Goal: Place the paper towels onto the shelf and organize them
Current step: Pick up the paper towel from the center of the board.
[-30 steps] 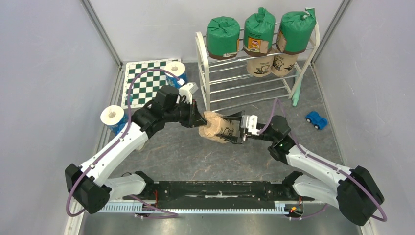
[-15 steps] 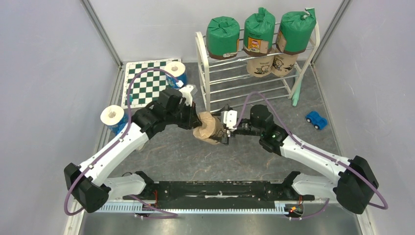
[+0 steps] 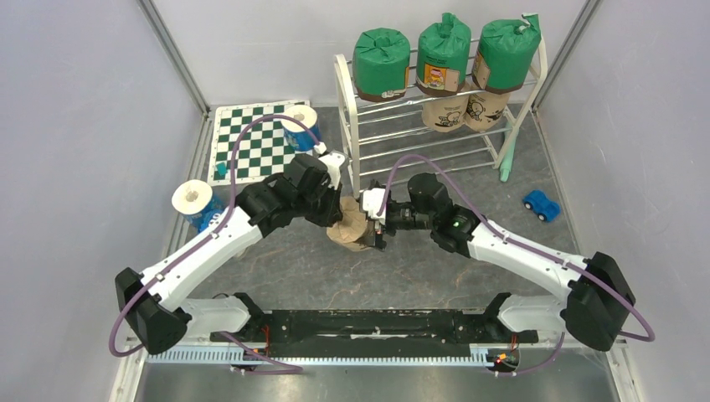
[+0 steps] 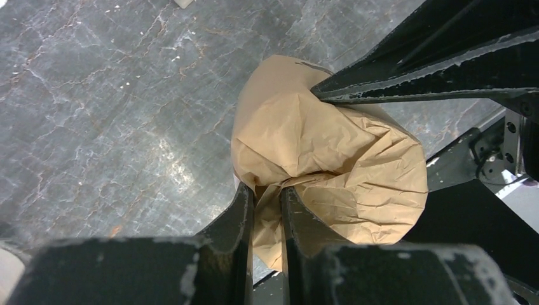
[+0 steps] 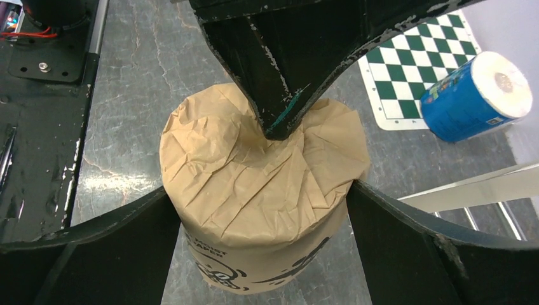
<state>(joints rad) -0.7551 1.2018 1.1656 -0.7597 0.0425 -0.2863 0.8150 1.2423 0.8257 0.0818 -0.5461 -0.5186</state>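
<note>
Three green rolls (image 3: 442, 52) fill the top tier of the shelf (image 3: 347, 126) and two tan rolls (image 3: 465, 110) sit just below, while the third tan roll (image 3: 352, 228) is at the middle of the surface (image 3: 419, 268), its wrapper pinched in the tightly closed left pincer (image 4: 267, 190) with the right pincer (image 5: 257, 187) spread wide astride it, and two blue-wrapped rolls (image 3: 300, 126) are yet to be shelved at the left.

right gripper (image 3: 373, 224): advanced left | jaws widened, straddling tan roll (image 3: 348, 234)

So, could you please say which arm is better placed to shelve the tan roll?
The right jaws, open, straddle the tan roll on the shelf side; the left jaws only pinch its wrapper, so probably right.
</note>
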